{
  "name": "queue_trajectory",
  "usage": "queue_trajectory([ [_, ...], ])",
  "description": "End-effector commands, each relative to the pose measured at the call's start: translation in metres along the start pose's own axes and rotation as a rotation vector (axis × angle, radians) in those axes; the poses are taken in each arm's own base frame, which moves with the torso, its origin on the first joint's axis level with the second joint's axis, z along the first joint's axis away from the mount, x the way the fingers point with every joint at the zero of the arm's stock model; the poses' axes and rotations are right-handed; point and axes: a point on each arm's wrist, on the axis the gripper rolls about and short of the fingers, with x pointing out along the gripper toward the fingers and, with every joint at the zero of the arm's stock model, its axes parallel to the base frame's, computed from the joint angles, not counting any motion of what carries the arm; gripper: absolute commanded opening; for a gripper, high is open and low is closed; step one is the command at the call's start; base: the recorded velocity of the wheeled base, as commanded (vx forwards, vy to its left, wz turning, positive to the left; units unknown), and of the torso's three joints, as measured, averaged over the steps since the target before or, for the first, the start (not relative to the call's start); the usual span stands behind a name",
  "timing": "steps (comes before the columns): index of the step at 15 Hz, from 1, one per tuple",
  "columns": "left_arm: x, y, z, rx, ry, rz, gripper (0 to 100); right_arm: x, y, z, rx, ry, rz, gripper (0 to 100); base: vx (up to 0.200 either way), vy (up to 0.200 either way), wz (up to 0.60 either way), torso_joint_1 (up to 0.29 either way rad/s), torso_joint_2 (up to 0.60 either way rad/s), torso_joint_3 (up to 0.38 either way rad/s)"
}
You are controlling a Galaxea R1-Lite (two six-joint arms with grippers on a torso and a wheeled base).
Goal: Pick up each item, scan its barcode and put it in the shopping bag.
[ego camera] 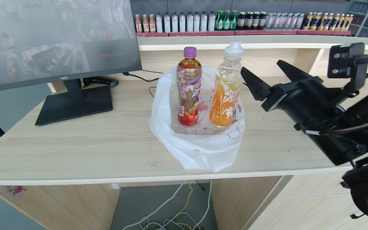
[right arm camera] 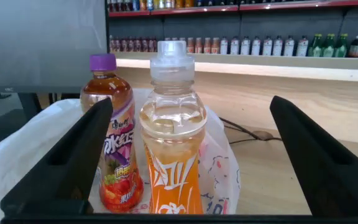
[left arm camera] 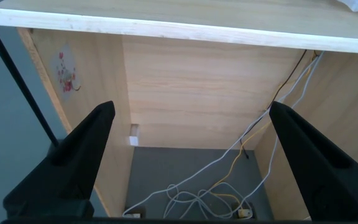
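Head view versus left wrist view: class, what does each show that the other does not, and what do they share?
Head view only: the monitor, a purple-capped bottle, an orange bottle and the right gripper, open. Left wrist view only: the left gripper, open. Shared: the wooden counter, the cables beneath it and a flower sticker.

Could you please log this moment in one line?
purple-capped tea bottle, clear-capped orange bottle: upright in white plastic bag; right gripper: open; left gripper: open, in front of wooden counter
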Motion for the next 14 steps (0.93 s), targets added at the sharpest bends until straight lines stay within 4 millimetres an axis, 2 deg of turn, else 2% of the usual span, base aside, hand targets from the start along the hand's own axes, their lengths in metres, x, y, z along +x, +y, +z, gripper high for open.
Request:
queue_trajectory([
  [1, 0.000, 0.000, 0.000, 0.000, 0.000, 0.001, 100, -0.047, -0.005, 0.045, 0.009, -0.077, 0.003, 100, 0.000, 0.000, 0.00, 0.000, 0.00, 0.000],
  [2, 0.000, 0.000, 0.000, 0.000, 0.000, 0.001, 100, -0.063, -0.005, 0.052, 0.016, -0.084, 0.013, 100, 0.000, 0.000, 0.00, 0.000, 0.00, 0.000],
  [3, 0.000, 0.000, 0.000, 0.000, 0.000, 0.001, 100, -0.063, -0.005, 0.052, 0.016, -0.084, 0.013, 100, 0.000, 0.000, 0.00, 0.000, 0.00, 0.000],
  [4, 0.000, 0.000, 0.000, 0.000, 0.000, 0.001, 100, -0.088, -0.007, 0.058, 0.018, -0.085, 0.016, 100, 0.000, 0.000, 0.00, 0.000, 0.00, 0.000],
  [5, 0.000, 0.000, 0.000, 0.000, 0.000, 0.000, 100, -0.089, -0.007, 0.059, 0.018, -0.087, 0.016, 100, 0.000, 0.000, 0.00, 0.000, 0.00, 0.000],
  [6, 0.000, 0.000, 0.000, 0.000, 0.000, 0.001, 100, -0.105, -0.008, 0.065, 0.021, -0.099, 0.018, 100, 0.000, 0.000, 0.00, 0.000, 0.00, 0.000],
  [11, 0.000, 0.000, 0.000, 0.000, 0.000, 0.001, 100, -0.156, -0.010, 0.068, 0.035, -0.101, 0.045, 100, 0.000, 0.000, 0.00, 0.000, 0.00, 0.000],
  [13, 0.000, 0.000, 0.000, 0.000, 0.000, 0.001, 100, -0.200, -0.012, 0.058, 0.043, -0.078, 0.069, 100, 0.000, 0.000, 0.00, 0.000, 0.00, 0.000],
  [14, 0.000, 0.000, 0.000, 0.000, 0.000, 0.001, 100, -0.213, -0.014, 0.058, 0.046, -0.085, 0.071, 100, 0.000, 0.000, 0.00, 0.000, 0.00, 0.000],
])
